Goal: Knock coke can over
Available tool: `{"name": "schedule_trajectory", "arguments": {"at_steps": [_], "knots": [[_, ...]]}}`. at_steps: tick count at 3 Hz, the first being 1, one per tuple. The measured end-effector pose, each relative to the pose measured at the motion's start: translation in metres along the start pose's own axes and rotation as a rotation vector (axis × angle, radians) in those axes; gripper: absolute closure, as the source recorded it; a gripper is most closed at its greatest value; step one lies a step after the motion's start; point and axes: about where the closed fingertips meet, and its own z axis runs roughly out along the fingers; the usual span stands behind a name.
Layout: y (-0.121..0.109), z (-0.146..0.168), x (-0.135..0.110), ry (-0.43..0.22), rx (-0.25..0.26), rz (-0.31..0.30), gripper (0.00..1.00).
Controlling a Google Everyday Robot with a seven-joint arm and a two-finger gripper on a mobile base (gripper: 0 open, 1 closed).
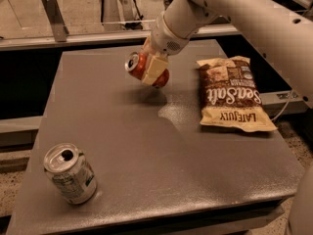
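The coke can (138, 66) is red-orange with a silver top. It is tilted, top toward the left, and held above the far middle of the grey table (156, 146). My gripper (152, 68) comes down from the white arm at upper right and is shut on the can, with a cream finger (155, 68) across its side. The can's lower end shows just below the finger.
A silver-white can with green-and-black print (70, 173) stands at the table's front left. A brown and cream chip bag (232, 94) lies flat at the right. A metal rail (98, 37) runs behind the table.
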Motion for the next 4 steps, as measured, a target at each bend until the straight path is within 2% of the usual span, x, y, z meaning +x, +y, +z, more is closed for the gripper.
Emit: {"name": "schedule_trajectory", "arguments": {"at_steps": [1, 2, 4], "knots": [[0.021, 0.006, -0.003, 0.048, -0.026, -0.024, 0.83], [0.039, 0.01, -0.008, 0.083, -0.033, -0.036, 0.6], [0.067, 0.006, -0.023, 0.082, -0.017, -0.079, 0.13]]}}
